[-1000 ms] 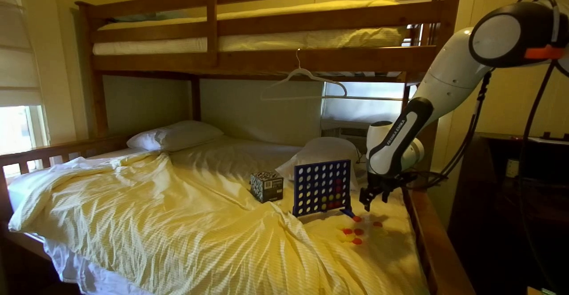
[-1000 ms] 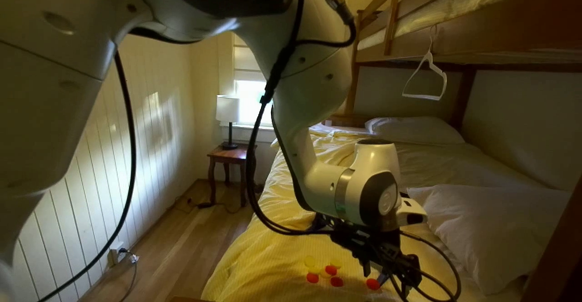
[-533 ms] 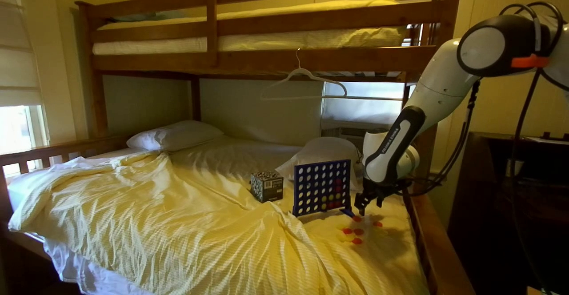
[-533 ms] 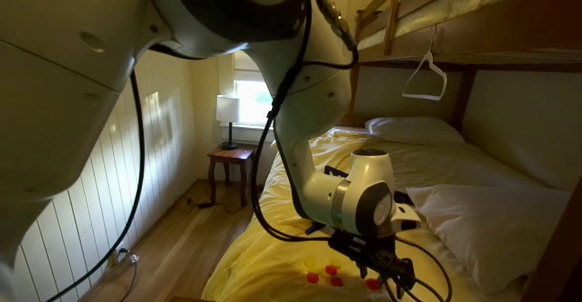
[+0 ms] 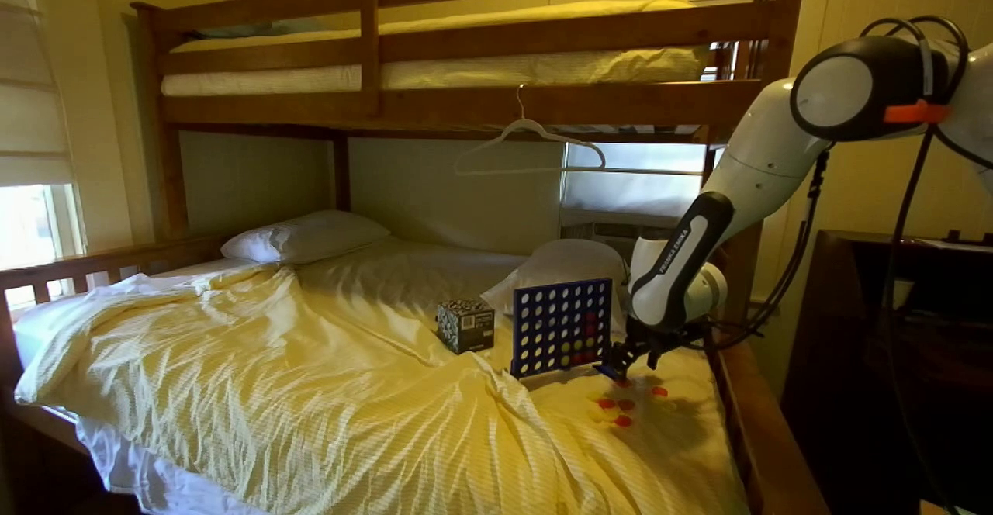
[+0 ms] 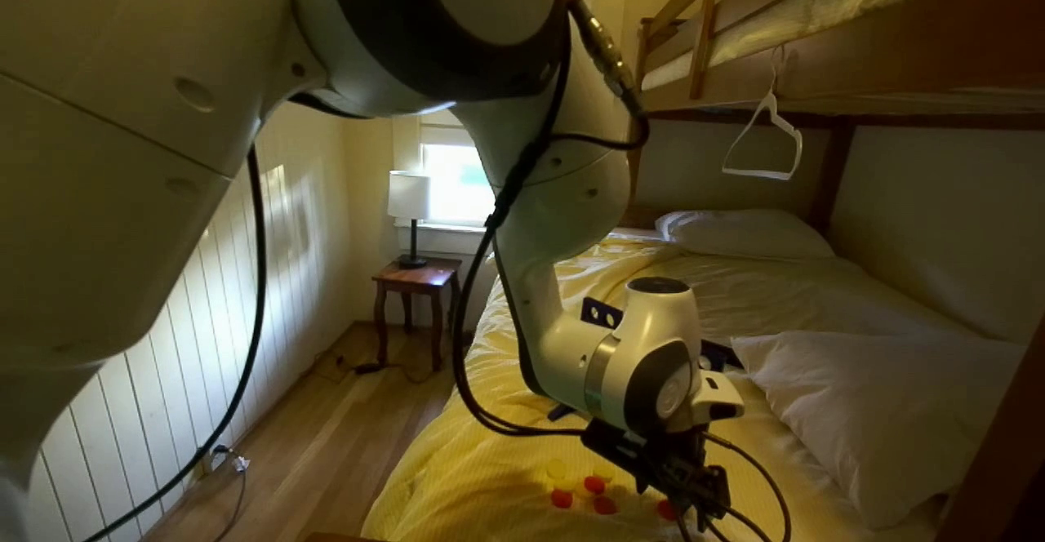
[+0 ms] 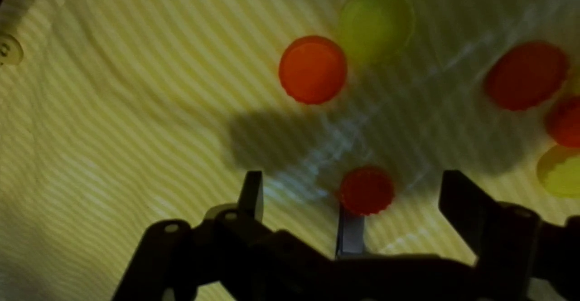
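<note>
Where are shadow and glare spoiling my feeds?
Wrist view: dim, shadows across the striped bedding; the red disc framed by the open gripper looks dark, outline readable. Both exterior views: a window blown out white. In an exterior view, furniture nearly black.

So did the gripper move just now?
Yes: in an exterior view, the gripper has moved lower and closer to the blue board.

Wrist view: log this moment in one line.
tool: wide open | held: nothing | near: red disc by board foot | surface: yellow bedspread
</note>
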You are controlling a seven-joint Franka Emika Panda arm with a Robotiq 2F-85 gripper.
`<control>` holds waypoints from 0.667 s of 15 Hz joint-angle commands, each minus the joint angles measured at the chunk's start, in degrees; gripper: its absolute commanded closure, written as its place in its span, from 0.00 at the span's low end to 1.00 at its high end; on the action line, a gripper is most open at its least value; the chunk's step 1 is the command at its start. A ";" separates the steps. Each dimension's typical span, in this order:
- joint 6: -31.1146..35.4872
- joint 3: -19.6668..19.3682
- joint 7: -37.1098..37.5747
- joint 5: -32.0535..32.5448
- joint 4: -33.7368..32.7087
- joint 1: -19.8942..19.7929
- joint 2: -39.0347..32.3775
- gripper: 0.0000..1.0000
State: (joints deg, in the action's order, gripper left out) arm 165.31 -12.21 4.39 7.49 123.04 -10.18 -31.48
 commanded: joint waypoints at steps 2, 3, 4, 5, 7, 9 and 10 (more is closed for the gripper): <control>2.30 1.55 -2.41 -2.54 -2.26 -1.43 -2.44 0.00; 2.61 1.73 -2.64 -2.73 -2.53 -1.58 -2.76 0.00; 2.76 1.90 -2.83 -2.85 -2.89 -1.72 -3.14 0.00; 2.84 1.95 -2.90 -2.88 -3.22 -1.74 -3.50 0.00; 2.91 2.40 -3.38 -3.01 -3.92 -2.14 -4.23 0.01; 3.00 2.89 -3.98 -3.15 -4.53 -2.57 -4.89 0.01; 3.06 3.22 -4.32 -3.29 -4.73 -2.84 -5.07 0.02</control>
State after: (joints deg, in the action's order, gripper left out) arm 167.20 -10.57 2.70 6.11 120.20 -11.52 -34.72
